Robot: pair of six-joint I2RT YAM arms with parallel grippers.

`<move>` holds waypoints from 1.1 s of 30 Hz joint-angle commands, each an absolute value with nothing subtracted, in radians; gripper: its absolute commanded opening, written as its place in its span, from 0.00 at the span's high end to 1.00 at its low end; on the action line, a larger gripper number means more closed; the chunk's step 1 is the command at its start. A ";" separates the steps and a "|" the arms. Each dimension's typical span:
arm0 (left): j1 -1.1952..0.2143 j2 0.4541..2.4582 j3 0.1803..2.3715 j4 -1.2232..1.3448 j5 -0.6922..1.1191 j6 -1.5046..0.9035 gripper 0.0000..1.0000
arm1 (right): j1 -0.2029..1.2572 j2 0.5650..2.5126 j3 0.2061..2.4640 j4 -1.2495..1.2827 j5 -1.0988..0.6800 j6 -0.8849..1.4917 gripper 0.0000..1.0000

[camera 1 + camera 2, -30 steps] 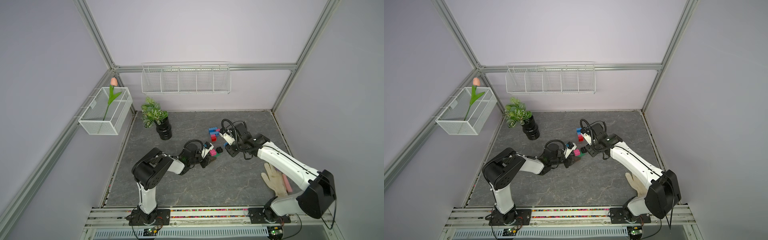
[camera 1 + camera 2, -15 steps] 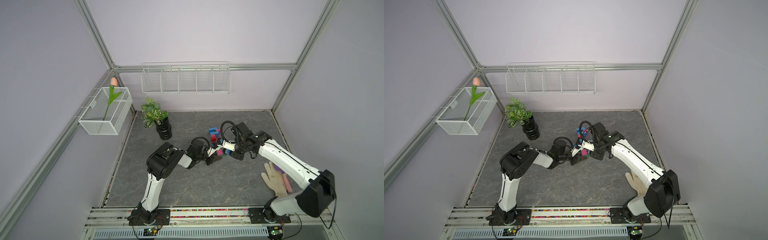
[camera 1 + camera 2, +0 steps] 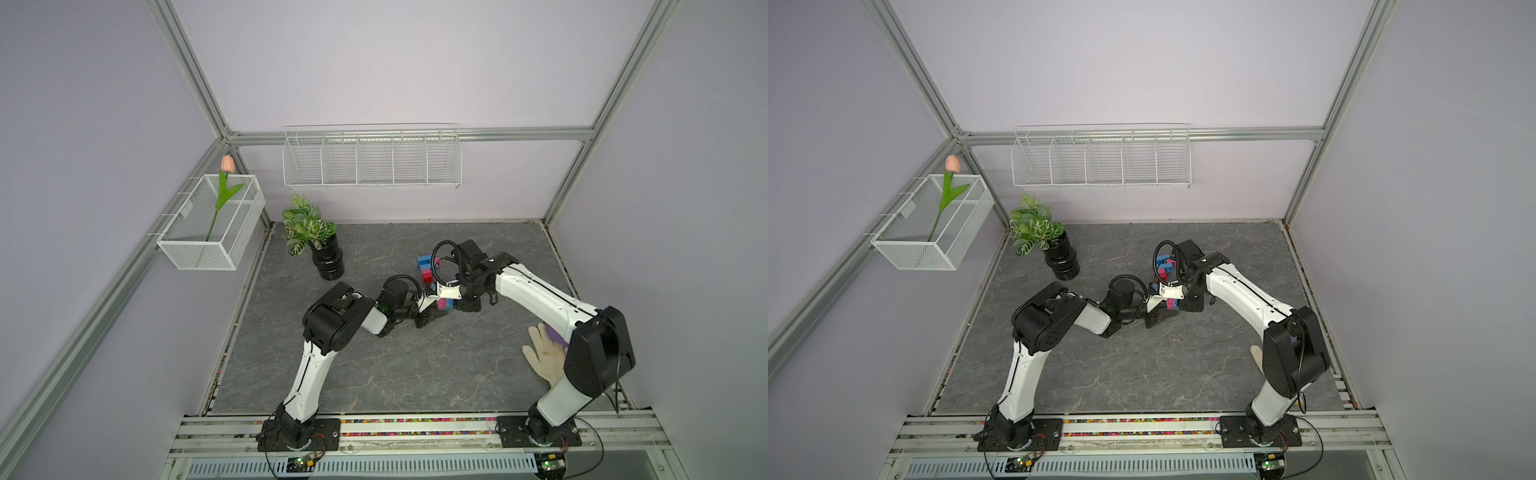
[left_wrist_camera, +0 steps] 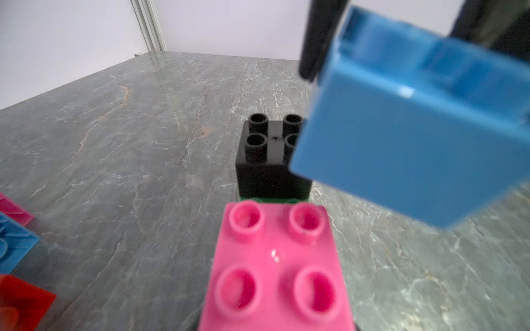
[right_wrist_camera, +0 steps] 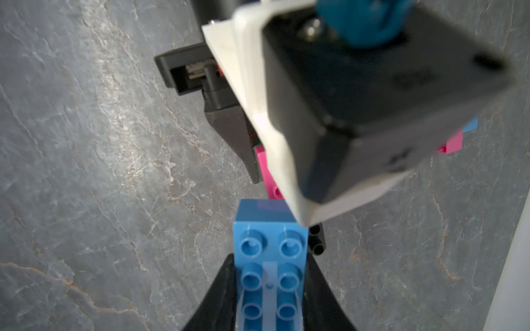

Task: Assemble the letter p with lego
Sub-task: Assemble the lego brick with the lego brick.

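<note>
Left gripper (image 3: 434,311) advanced, pink brick (image 4: 275,266), oblong blue brick (image 5: 269,272)

Mid bench (image 3: 374,374): oblong brick (image 5: 269,235) betw. jaws of right gripper (image 5: 271,258), raised, just beside square brick (image 4: 275,266) in left gripper (image 3: 432,313). Another brick (image 4: 269,169) just beyond. Stack of bricks (image 3: 424,266) behind, twd back wall. Potted plant (image 3: 324,253) rear-L corner. Glove (image 3: 544,353) by R edge. Basket (image 3: 212,232) on L wall, rack (image 3: 370,156) on back wall.

blue brick (image 5: 268,275) | pink brick (image 4: 275,266) | black brick (image 4: 269,172) | tabletop (image 4: 129,143) grey (pale and rusty veins)
</note>
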State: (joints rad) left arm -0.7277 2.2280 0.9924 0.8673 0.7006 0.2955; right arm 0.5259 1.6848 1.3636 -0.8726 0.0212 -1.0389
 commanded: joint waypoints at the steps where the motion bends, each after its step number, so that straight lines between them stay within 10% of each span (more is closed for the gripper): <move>1: -0.722 2.339 0.951 0.602 0.653 0.321 0.88 | 0.521 1.717 1.404 -0.859 -0.010 -1.140 0.84; 33: -0.711 2.399 1.003 0.517 0.638 0.341 0.89 | 0.497 1.854 1.506 -0.972 -0.010 -1.238 0.84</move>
